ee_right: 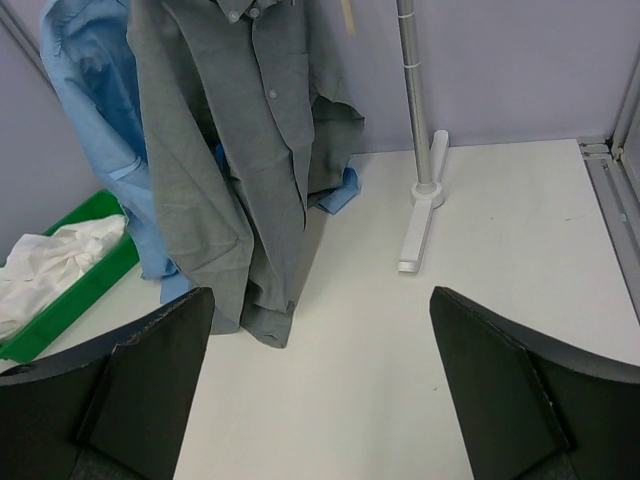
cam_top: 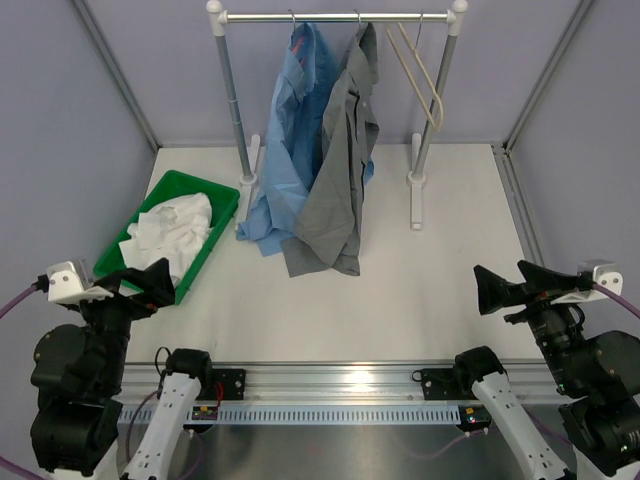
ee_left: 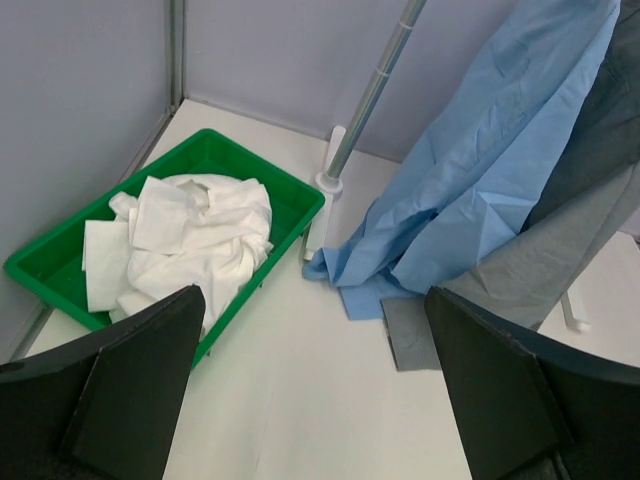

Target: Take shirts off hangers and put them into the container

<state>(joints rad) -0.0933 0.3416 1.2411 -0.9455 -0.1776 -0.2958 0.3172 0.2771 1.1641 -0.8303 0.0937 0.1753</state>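
Though the grey shirt [cam_top: 345,175] hangs limp, the white shirt [cam_top: 172,230] lies crumpled.

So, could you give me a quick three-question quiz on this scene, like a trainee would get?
1. True or false: the white shirt lies in the green tray.
2. How many shirts hang on the rail? A one, B two, C three.
3. Fill in: the shirt hanging nearest the empty hanger is ____ in colour.
Key: 1 true; 2 B; 3 grey, as the grey shirt hangs beside that hanger.
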